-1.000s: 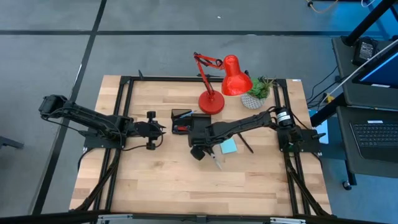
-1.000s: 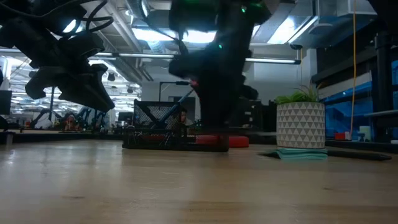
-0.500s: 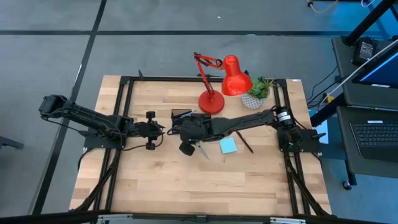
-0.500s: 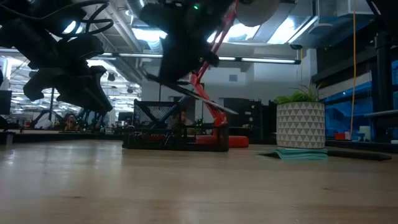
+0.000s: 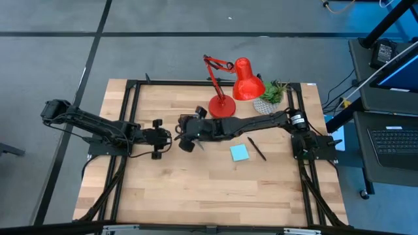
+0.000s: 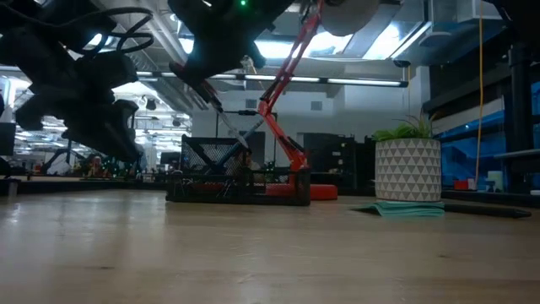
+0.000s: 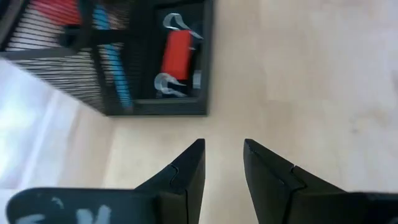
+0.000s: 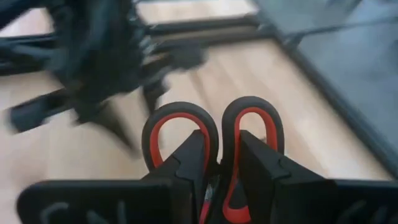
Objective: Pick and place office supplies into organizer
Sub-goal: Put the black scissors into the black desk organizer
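Right gripper (image 5: 187, 138): dark two-finger unit, fingers pinching the scissors (image 8: 214, 134) just below the two rounded black-and-red loop handles; the blades angle down from it in the low view (image 6: 221, 114). It hangs above the organizer (image 5: 191, 121), a low black wire-mesh rectangular tray directly beneath and just behind it.

Left gripper (image 5: 166, 136): just beside the right gripper, facing it, fingers (image 7: 186, 171) slightly parted with nothing between. Ahead of it the organizer's compartment (image 7: 180, 56) holds a small red block with silver clips; a light-blue pen (image 7: 115, 68) lies in the next section.

Sticky-note pad (image 5: 240, 153): cyan, square, flat on the wood-slat table (image 5: 163, 196), well behind the right gripper along its forearm. Black pen (image 5: 256, 149): thin, just beside the pad.

Desk lamp (image 5: 228, 88): glossy red, round base near the organizer's far side. Potted plant (image 5: 271, 96): white patterned pot.

Since one second ago, the right gripper has travelled from over the table beside the pad up to the organizer, carrying the scissors.
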`<control>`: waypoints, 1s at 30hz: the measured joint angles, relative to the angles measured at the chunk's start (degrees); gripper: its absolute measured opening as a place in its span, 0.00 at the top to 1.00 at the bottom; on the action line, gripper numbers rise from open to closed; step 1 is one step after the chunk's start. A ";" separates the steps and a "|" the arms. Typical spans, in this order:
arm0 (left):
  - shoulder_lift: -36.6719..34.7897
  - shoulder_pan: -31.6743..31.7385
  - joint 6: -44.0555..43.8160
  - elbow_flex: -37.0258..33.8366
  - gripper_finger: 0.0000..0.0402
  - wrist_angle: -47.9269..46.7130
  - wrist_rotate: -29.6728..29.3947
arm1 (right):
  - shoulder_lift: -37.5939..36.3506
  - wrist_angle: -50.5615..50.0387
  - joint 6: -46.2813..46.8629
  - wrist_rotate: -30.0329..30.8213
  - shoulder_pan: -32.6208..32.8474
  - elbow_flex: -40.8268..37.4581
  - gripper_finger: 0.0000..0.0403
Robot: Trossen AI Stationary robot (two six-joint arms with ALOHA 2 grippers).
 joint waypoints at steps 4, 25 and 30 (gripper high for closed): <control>0.00 0.00 0.01 0.00 0.74 0.08 3.49 | 0.01 4.69 -5.64 5.02 -1.51 0.00 0.80; 0.00 0.00 0.03 0.00 0.74 0.21 3.83 | -0.02 20.67 -20.69 6.72 -7.67 -0.12 0.80; -0.01 0.00 0.03 0.00 0.74 0.27 3.83 | 1.08 21.06 -22.00 6.76 -7.93 -0.15 0.80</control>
